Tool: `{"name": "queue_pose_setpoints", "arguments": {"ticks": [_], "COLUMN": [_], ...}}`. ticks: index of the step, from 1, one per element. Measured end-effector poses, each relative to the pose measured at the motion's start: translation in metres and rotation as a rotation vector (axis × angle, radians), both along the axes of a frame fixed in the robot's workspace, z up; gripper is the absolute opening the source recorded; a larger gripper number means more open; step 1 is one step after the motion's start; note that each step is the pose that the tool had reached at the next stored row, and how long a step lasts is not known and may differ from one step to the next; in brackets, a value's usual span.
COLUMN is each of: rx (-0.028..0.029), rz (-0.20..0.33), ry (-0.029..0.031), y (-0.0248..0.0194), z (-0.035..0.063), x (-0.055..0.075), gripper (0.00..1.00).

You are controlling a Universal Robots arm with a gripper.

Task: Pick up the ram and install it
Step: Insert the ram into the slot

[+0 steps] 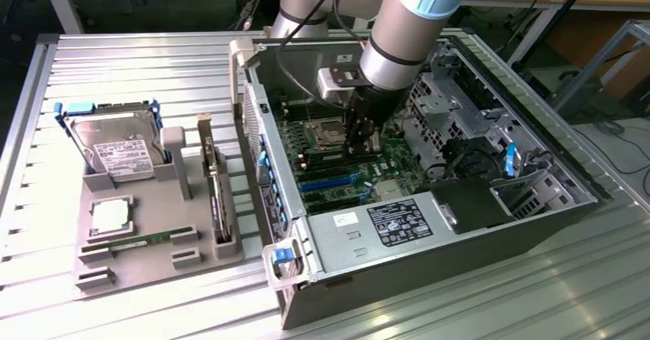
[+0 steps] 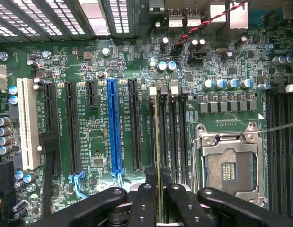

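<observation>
My gripper [image 1: 364,144] reaches down inside the open computer case [image 1: 336,237], just above the motherboard [image 2: 96,142]. It is shut on the ram [image 2: 158,137], a thin green stick seen edge-on between the two black fingers [image 2: 145,203]. The stick runs along the row of black memory slots [image 2: 177,132] beside the processor socket [image 2: 229,165]. I cannot tell whether its lower edge rests in a slot or hangs just over it. A second, matching ram stick [image 1: 137,241] lies in the grey holder tray [image 1: 152,268] at the exterior view's left.
The tray also carries a hard drive [image 1: 117,146], a square silver processor chip [image 1: 109,214] and a dark expansion card [image 1: 215,192] standing on edge. Case walls, drive cages [image 1: 462,104] and cables [image 1: 457,161] crowd the arm. A blue slot [image 2: 113,127] and a white slot [image 2: 27,123] lie beside the memory slots.
</observation>
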State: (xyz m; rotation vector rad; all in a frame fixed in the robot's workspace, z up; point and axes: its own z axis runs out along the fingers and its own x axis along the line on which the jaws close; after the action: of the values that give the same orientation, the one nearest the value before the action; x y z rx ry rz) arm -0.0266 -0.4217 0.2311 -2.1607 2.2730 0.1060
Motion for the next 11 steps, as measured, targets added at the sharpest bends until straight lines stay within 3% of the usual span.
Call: {"name": "queue_pose_setpoints", "arguments": {"ticks": [11], "rx": [0.0002], "rz": [0.004], "ry": [-0.0005], "y": [0.0010], "z": [-0.0044], "x": [0.0018], "gripper": [0.15]}}
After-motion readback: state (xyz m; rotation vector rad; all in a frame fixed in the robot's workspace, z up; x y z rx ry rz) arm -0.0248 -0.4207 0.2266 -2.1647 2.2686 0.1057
